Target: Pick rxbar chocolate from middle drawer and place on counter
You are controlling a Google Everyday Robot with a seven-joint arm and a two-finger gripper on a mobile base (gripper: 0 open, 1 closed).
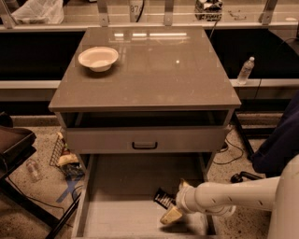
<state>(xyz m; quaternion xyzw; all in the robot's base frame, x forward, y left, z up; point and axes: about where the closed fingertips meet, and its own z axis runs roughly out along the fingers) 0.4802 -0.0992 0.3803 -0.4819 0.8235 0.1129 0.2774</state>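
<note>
White bowl (pixel 98 58) sitting upright. Plastic bag (pixel 37 10) lying behind-left of bowl; water bottle (pixel 245 70) standing far right; snack bag (pixel 70 161) lying front-left, lower.

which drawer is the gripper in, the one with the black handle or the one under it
The lower, pulled-out middle drawer with the bare grey floor; the open gripper hangs over its right side by the rxbar chocolate.

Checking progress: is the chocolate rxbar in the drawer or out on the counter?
In the drawer: the rxbar chocolate lies on the middle drawer floor beside the hand, not on the counter.
</note>
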